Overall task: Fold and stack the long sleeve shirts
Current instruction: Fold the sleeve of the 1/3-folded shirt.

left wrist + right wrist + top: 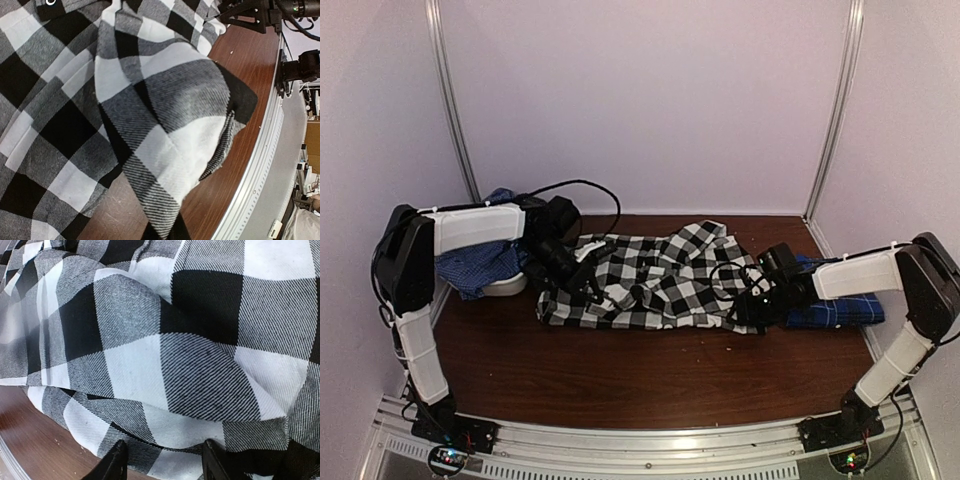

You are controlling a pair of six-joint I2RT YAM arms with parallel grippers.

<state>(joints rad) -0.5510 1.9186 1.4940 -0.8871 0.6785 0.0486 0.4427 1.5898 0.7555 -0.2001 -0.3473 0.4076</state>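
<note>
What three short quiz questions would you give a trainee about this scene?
1. True or false: the left hand and the right hand are both at the checked shirt.
2. Where is the flat blue shirt? A) beneath the right arm B) on top of the checked shirt C) in the left hand
3. Fill in: in the right wrist view, the right hand's fingers stand ____ (open or shut).

Key: 1 true; 2 A; 3 open.

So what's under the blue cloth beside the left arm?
A white rounded object. Only its near rim shows below the blue cloth. The rest of it, and anything it may hold, is covered by the cloth.
</note>
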